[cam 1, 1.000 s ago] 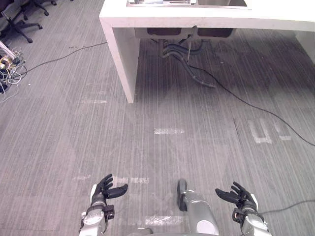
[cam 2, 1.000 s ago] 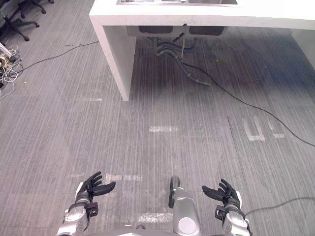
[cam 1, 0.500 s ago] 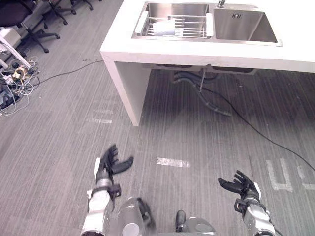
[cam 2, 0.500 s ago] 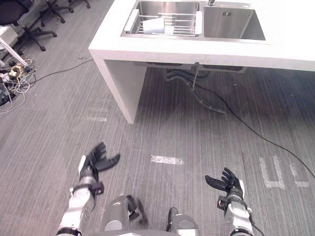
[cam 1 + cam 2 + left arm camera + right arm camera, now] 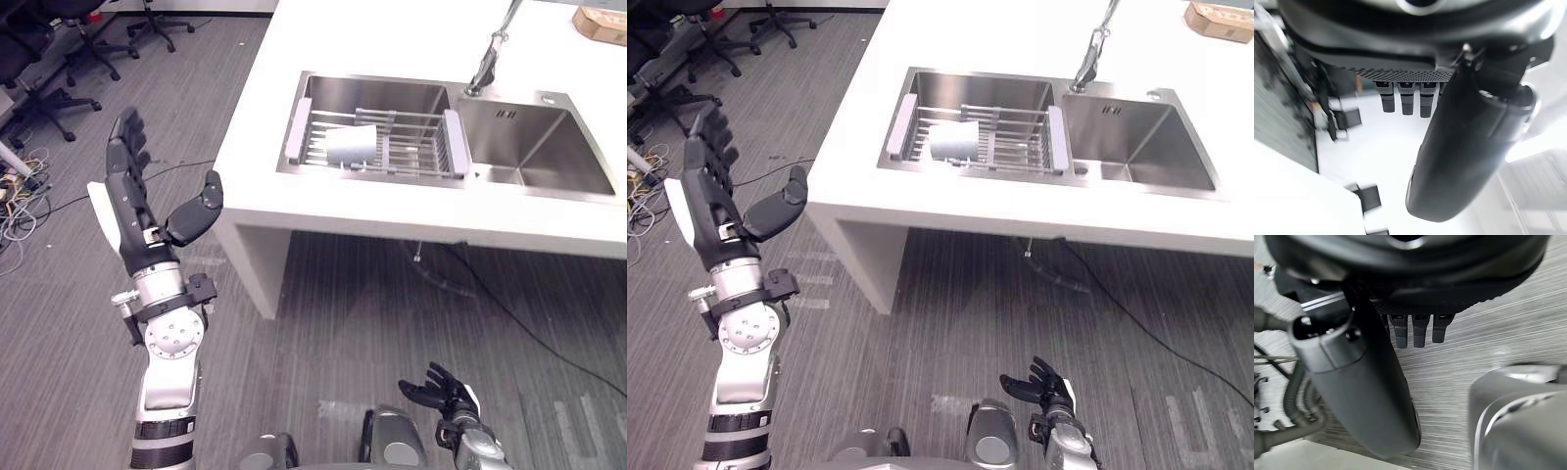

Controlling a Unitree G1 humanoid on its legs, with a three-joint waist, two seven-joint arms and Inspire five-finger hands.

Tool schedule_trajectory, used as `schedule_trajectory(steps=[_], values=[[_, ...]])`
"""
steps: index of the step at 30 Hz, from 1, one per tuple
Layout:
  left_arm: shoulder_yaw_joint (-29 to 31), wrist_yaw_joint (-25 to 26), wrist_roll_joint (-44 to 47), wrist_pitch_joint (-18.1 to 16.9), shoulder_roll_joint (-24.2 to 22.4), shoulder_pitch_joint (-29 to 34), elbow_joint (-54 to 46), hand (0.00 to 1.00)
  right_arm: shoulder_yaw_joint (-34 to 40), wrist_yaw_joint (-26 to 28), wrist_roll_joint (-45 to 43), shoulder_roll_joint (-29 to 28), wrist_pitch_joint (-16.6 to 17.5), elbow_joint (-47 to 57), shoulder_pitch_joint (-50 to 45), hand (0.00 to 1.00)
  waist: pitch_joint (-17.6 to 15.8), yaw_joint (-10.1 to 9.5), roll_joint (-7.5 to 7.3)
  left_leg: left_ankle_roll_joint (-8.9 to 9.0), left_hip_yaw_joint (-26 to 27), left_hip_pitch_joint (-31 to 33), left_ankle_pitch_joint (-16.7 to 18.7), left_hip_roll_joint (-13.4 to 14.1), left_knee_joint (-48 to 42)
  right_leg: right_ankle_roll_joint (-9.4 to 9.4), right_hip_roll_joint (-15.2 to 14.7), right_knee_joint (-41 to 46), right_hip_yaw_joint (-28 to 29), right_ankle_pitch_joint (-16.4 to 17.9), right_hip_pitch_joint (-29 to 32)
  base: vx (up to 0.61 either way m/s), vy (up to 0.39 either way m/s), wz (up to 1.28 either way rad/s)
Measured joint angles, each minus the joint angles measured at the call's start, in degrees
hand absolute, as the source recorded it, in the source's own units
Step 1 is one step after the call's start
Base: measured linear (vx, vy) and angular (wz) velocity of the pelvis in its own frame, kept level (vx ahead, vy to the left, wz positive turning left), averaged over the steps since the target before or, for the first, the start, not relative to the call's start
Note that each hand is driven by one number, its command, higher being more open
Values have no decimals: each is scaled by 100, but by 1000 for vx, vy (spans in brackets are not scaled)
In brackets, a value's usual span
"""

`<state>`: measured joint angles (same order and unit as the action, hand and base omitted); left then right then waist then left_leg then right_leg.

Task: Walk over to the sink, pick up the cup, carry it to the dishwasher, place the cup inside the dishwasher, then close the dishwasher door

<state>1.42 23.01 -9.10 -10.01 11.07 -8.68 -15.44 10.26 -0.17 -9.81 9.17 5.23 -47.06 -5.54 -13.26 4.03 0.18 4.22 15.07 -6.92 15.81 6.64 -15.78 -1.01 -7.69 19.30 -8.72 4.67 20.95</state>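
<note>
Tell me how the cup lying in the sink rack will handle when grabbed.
The cup lies on its side across the wire rack, so a nudge would probably roll it. It looks like a plain pale cup, likely light. Its smooth, tapered side may slip in a loose grip.

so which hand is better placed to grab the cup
Left, probably. The left hand is raised and open beside the counter, nearer the cup in the sink; the right hand hangs low near the floor.
</note>
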Motion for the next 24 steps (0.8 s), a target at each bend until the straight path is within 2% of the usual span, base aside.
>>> schedule_trajectory(steps=[1,2,3,4,5,6,7,8,10,11,13,14,15,16,18,21,24], values=[[-90,-33,-16,1,58,-55,34,90,0,-2,1,11,3,17,-78,90,21,66,-36,160,-58,-90,125,11,-85,80,13,-170,65,-841,-98,487,-220,31],[-205,-71,-140,-36,27,-98,165,90,1,-6,3,217,-4,-23,-68,90,31,68,271,215,-94,-229,202,307,-193,160,219,156,29,-815,-138,674,-298,10],[-313,-156,-269,-9,133,-334,276,90,52,-2,13,309,2,32,-77,90,38,66,271,246,-101,-223,-46,287,-392,179,157,477,64,-391,-132,650,-299,-4],[-382,-211,-394,-8,159,-446,329,90,75,1,31,360,-6,37,-89,90,44,85,281,239,-128,-227,-167,291,-523,204,136,636,51,-243,-142,562,-275,20],[-565,-329,-634,-9,209,-666,426,90,79,-8,31,432,-7,45,-136,90,41,143,281,265,-244,-156,-433,349,-988,233,86,745,-39,7,-360,341,-197,28],[-672,-377,-754,-9,218,-765,482,90,73,-2,32,460,-7,52,-174,90,35,158,282,277,-300,-80,-606,410,-1340,243,81,720,-88,109,-536,383,-220,32],[-875,-485,-940,-16,235,-871,513,90,72,1,31,470,-7,64,-238,90,19,145,266,316,-367,173,-965,618,-2255,293,115,509,-147,213,-950,302,-174,10],[-1098,-544,-1081,-67,315,-918,508,90,65,1,29,459,-4,85,-260,90,20,101,277,254,-323,479,-738,829,-3034,331,212,208,-166,237,-1327,281,-155,-1],[-1369,-692,-1256,-158,511,-943,501,90,66,5,24,441,14,183,-287,90,13,53,247,167,-260,902,-415,879,-3294,344,260,-156,-169,245,-1731,235,-91,-12],[-1471,-808,-1372,-191,616,-947,483,90,74,2,25,448,39,192,-273,90,24,33,266,103,-188,1115,-273,807,-2910,322,256,-337,-150,230,-1881,204,-39,-12],[-1533,-979,-1512,-198,693,-947,485,90,62,7,26,440,38,184,-268,90,29,-8,281,53,-172,1276,-241,649,-2078,259,246,-489,-122,191,-1997,180,41,-11],[-1562,-1119,-1592,-199,744,-947,507,90,57,26,26,429,37,178,-271,90,34,-21,290,53,-178,1313,-390,490,-1233,219,248,-545,-107,176,-2027,222,108,-11],[-1584,-1199,-1643,-197,773,-949,547,90,57,39,28,434,38,180,-275,90,85,-12,388,47,-187,1331,-898,402,-590,152,295,-544,-95,182,-2019,192,117,-10],[-1670,-1271,-1701,-196,839,-971,668,90,63,34,30,432,33,149,-284,90,106,-5,475,15,-116,1263,-1226,406,-159,68,383,-529,-83,224,-2018,200,139,3],[-1826,-1473,-1779,-147,962,-982,873,90,62,39,49,353,34,146,-322,90,92,-9,324,-63,-120,1158,-1301,206,205,-11,252,-533,-91,255,-1977,151,112,12],[-2101,-1794,-1790,-26,1216,-788,992,90,63,31,102,320,33,145,-406,90,82,-3,309,-162,-55,973,-1370,-44,538,-131,50,-588,-63,281,-2026,89,90,4],[-2284,-1954,-1793,-30,1261,-757,992,90,56,62,120,191,33,144,-390,90,83,-5,307,-179,-52,839,-1467,-136,804,-153,10,-691,-72,271,-2095,44,36,3]])
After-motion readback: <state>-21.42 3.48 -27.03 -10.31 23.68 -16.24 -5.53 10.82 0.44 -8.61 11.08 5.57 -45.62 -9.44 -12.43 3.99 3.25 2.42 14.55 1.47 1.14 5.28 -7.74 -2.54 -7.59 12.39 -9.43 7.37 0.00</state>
